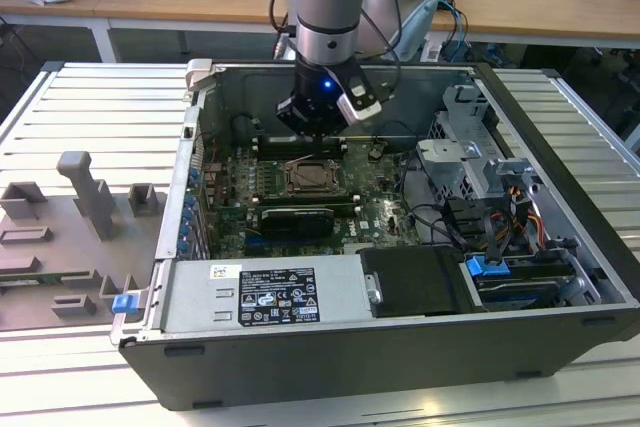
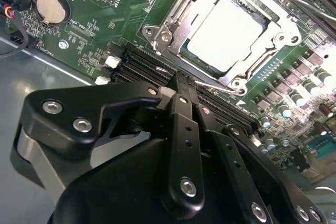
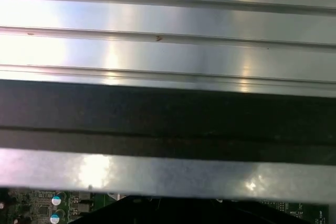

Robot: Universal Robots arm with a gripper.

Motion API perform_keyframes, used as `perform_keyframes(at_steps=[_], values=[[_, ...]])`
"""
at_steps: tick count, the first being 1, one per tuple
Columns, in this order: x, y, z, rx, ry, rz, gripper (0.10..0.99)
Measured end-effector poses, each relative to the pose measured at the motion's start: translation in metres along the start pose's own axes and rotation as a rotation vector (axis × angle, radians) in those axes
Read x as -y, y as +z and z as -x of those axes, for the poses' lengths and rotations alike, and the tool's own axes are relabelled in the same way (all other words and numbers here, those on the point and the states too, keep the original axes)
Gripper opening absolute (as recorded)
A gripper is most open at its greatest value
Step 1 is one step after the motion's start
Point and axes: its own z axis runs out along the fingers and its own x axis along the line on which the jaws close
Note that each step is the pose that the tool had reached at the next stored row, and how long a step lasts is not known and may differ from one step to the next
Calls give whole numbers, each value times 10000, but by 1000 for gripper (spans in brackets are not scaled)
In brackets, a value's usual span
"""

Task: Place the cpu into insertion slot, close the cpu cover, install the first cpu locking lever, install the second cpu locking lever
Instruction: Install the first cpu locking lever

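While the arm is hanging over the open computer case on the ribbed metal bench, its jaws are hovering just above the insertion slot, near the middle of the green circuit board.

The exterior view is giving the whole layout. Grey fixture blocks are standing on the bench at the exterior view's left, and a drive cage is sitting inside the case at the exterior view's right.

The second wrist view is giving the close detail. The cpu is lying flat and face up in the slot, and the cpu cover is lying shut over it, its window framing the pale metal face. The chip is square, so no side is reading as longer; in the exterior view the slot is sitting square with the case walls.

The jaws are clenched together, their tips just beside a thin lever rod along the socket's edge. I cannot tell whether they are touching it.

A coin battery and black memory slots are lying near the socket.

The first wrist view is looking across the bench ribs and the dark case wall.

A white printed label is sitting on the near metal box, and fine white print is dotting the board.
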Motion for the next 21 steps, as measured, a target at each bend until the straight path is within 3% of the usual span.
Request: perform_keyframes(at_steps=[7, 13, 15, 21], values=[[7, 83, 21, -12, 1, 0, 106], [12, 133, 26, -32, 1, -146, 106], [13, 141, 26, -41, 1, -237, 106], [12, 130, 28, -38, 2, -259, 106]])
